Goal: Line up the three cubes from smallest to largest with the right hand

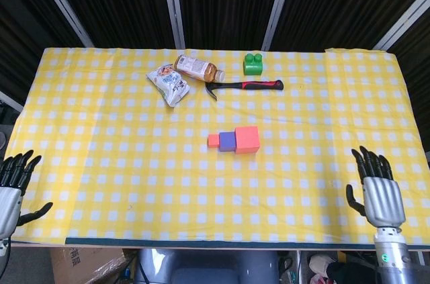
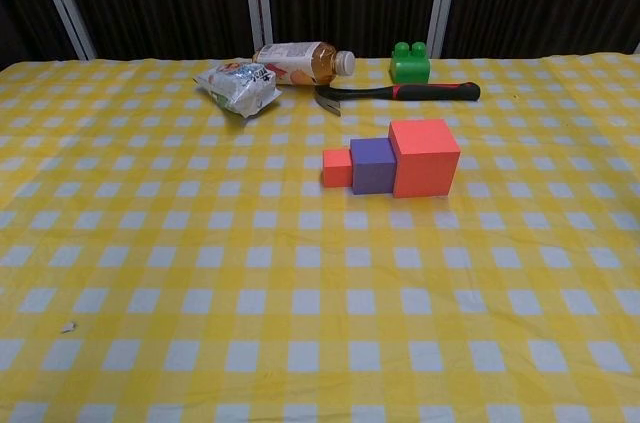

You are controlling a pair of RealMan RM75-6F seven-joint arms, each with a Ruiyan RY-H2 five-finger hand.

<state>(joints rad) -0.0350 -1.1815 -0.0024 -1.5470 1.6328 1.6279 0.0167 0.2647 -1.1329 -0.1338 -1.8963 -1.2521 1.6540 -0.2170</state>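
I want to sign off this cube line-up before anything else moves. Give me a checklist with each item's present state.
1. Order small to large: small orange cube, purple cube, large red cube run left to right in the head view. Ok.
2. Row is straight and cubes sit side by side: ok in both views; whether the faces fully touch, cannot tell.
3. Right robot hand holds nothing, fingers apart, near the table's front right edge, away from the cubes: ok.
4. Left robot hand open at the front left edge: ok.
5. Hammer lies apart from the row, behind it: ok.
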